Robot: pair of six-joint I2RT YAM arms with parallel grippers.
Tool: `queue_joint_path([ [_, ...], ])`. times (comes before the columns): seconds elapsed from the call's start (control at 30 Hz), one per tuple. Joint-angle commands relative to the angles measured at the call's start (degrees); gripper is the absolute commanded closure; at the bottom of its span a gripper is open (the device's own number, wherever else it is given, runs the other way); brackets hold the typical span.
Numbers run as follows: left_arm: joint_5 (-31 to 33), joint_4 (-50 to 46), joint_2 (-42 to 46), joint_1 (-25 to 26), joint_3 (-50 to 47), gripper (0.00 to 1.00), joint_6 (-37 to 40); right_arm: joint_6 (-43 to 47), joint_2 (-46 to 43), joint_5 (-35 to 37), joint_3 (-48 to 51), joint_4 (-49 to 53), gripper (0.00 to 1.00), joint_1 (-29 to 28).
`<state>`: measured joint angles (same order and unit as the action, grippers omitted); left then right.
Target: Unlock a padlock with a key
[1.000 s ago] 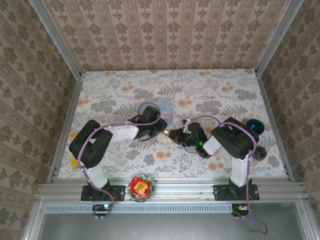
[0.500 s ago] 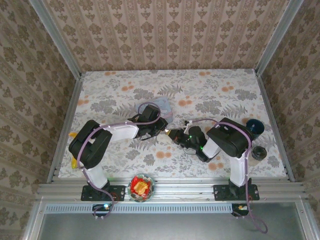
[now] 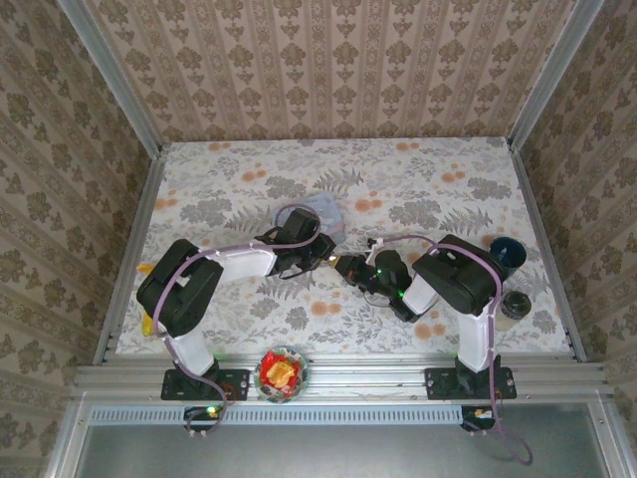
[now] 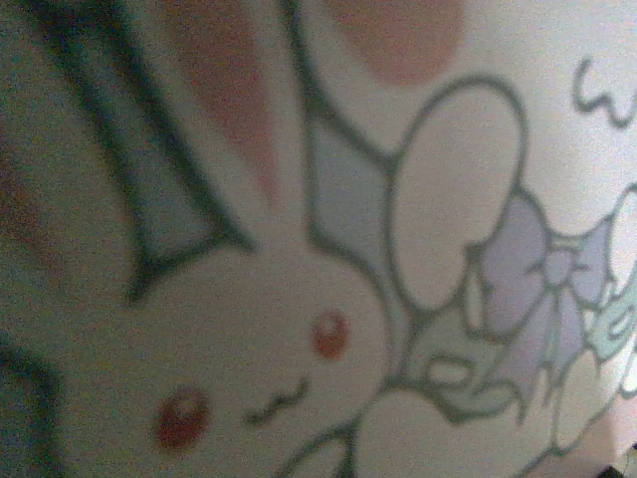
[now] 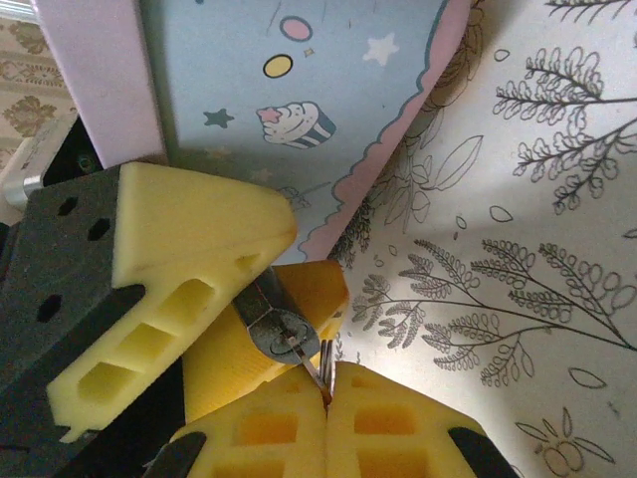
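The table (image 3: 418, 184), under a cloth printed with grey leaves and orange blooms, carries both arms, which bend inward and meet near its middle. In the top view the left gripper (image 3: 319, 256) and the right gripper (image 3: 344, 265) stand tip to tip, just beside each other.

The pale blue tin (image 3: 324, 212) lies just beyond the left gripper, on its far side. The left wrist camera sits hard against the tin (image 4: 398, 249), whose cartoon rabbit and lilac bow show blurred. From the right wrist the tin (image 5: 289, 100) rises behind the left gripper, showing a cupcake, stars and a pink scalloped edge, with the cloth (image 5: 518, 249) off to the right.

A dark blue bowl (image 3: 506, 249) stands well apart from the right gripper, behind its wrist by the table's right edge.

In the right wrist view the left gripper (image 5: 261, 299) has its yellow pads (image 5: 199, 249) closed narrow around the padlock (image 5: 274, 324), gripping it from both sides with its grey keyhole face turned toward the right gripper. The right gripper (image 5: 326, 398) has its own yellow pads pressed together, pinching the key (image 5: 312, 370), whose thin metal blade sticks out from between them. The blade's tip meets the padlock's face at the keyhole; it may be partly inside, but I cannot tell how far.
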<state>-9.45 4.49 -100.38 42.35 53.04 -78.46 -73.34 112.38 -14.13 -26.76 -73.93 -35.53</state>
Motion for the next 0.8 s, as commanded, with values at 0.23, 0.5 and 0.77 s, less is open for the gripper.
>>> queue_joint_path([
  [0.23,-14.69,-9.06,-2.01,2.86,-0.21,0.97,-4.52,-1.59,0.47,-0.74,-4.59,1.32,1.00,3.57],
  [0.5,-15.20,-9.15,-2.36,3.00,-0.61,0.97,-4.74,3.50,-3.12,-3.84,-8.42,9.10,1.00,5.85],
  [0.77,-15.76,-8.47,-2.76,3.25,-0.79,0.97,-4.85,12.89,-8.18,-5.26,-12.52,22.67,1.00,7.05],
])
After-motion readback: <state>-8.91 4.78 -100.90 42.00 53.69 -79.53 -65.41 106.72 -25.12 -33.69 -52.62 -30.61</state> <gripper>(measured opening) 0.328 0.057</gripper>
